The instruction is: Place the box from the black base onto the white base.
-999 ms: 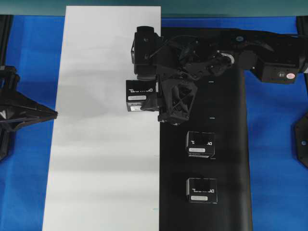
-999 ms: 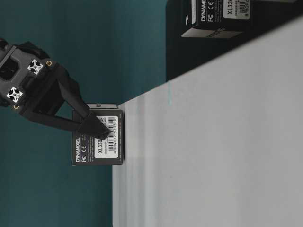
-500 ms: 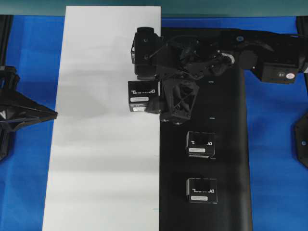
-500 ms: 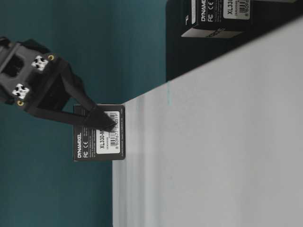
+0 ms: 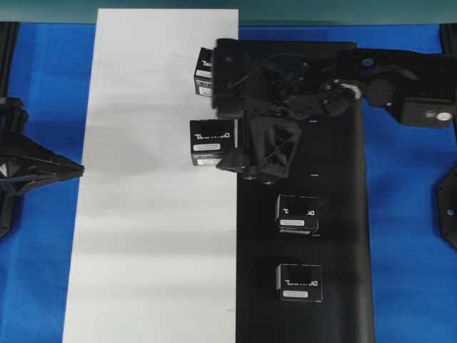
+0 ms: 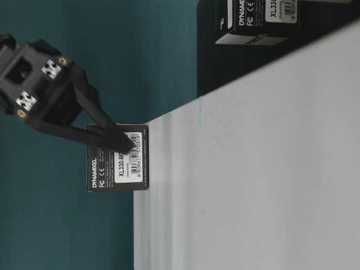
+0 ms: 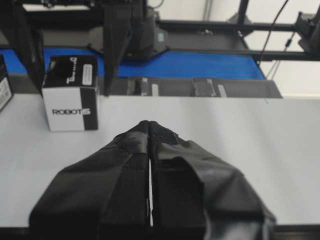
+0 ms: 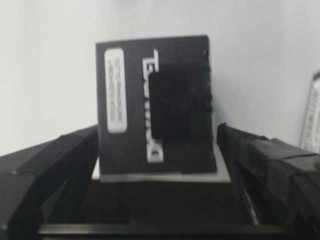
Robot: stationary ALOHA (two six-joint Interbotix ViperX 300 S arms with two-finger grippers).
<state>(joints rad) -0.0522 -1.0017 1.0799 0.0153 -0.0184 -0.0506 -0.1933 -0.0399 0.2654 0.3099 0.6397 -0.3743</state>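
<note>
The box sits upright on the white base near its 3 o'clock edge; it's a cube, so no long axis, logo face up. Right gripper has now let go, fingers spread either side. Left gripper is clenched, empty.

The right arm reaches across the middle with its right gripper spread wide, fingers apart, while the left gripper rests at the left edge, fingertips pressed together.

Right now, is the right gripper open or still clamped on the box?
Open. In the right wrist view the fingers stand apart on either side of the box, with gaps showing; the box sits on the white base.
</note>
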